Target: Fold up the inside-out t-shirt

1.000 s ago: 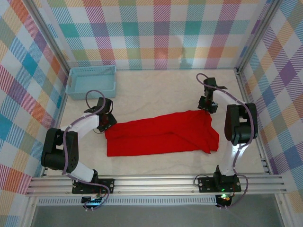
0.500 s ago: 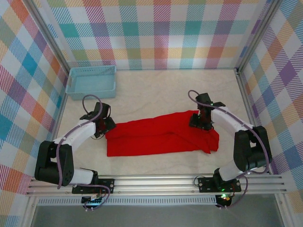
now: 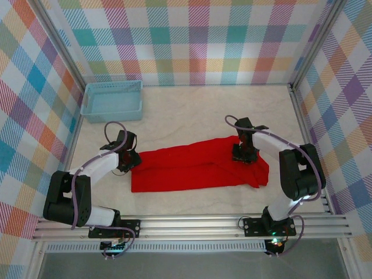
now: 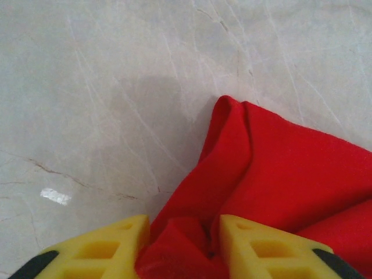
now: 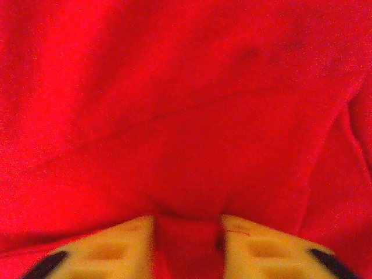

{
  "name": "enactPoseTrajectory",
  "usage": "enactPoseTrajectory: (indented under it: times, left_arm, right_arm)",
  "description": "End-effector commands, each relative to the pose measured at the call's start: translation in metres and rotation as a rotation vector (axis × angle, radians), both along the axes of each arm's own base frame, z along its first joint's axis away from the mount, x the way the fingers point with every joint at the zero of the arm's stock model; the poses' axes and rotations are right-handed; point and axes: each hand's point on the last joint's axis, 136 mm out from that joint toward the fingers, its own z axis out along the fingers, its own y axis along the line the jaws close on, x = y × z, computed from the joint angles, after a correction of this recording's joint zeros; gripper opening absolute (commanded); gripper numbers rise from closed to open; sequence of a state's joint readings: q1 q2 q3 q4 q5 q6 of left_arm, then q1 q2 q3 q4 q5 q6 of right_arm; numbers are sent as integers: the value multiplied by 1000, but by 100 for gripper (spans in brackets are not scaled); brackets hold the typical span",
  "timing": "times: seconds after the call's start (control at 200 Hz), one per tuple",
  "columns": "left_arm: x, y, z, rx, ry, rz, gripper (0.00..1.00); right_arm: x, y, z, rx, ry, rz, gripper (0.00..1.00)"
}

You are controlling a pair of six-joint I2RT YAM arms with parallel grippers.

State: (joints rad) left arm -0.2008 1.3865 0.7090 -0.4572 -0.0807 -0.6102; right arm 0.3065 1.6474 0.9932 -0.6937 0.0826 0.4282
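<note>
Plaid walls point(image 3: 197, 40) ring a pale marbled desk point(image 3: 192, 110); the red t-shirt point(image 3: 192, 168) lies centre frame, left jaws pinching its left end, right jaws open over its right; blue basket point(image 3: 111, 100) upper left.

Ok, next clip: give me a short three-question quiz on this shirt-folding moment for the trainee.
1. True or false: the t-shirt lies on the table, outside the blue basket.
2. The left gripper pinches the t-shirt at its: A) left end, B) middle, C) right end.
3. Fill in: the right gripper is open over ___ cloth.
Key: 1 true; 2 A; 3 red.
</note>
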Motion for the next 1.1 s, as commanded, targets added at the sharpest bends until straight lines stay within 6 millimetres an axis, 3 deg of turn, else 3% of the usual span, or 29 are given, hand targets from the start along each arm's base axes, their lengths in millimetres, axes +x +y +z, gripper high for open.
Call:
enactPoseTrajectory:
  times: [0.0,0.17,0.295,0.46,0.675,0.835,0.955,1.095]
  left_arm:
    - [-5,-3,-8,2,24,-18,33]
    - [-7,0,-9,18,30,-16,30]
    - [-7,0,-9,17,28,-21,30]
    - [-7,0,-6,19,22,-21,30]
    - [-7,1,-5,22,21,-21,30]
    - [-8,2,-4,26,16,-12,29]
    - [-9,3,-2,30,12,-10,29]
    - [-9,4,0,34,7,-8,29]
  right_arm:
    - [9,2,13,-35,-42,24,20]
    - [16,-1,28,-112,-68,63,16]
    - [18,-3,29,-148,-57,72,30]
    - [18,-1,22,-146,-44,74,32]
    - [20,4,24,-122,-54,86,16]
    - [36,6,47,-148,-116,122,2]
    - [57,13,64,-160,-163,158,0]
    - [82,25,67,-167,-181,210,0]
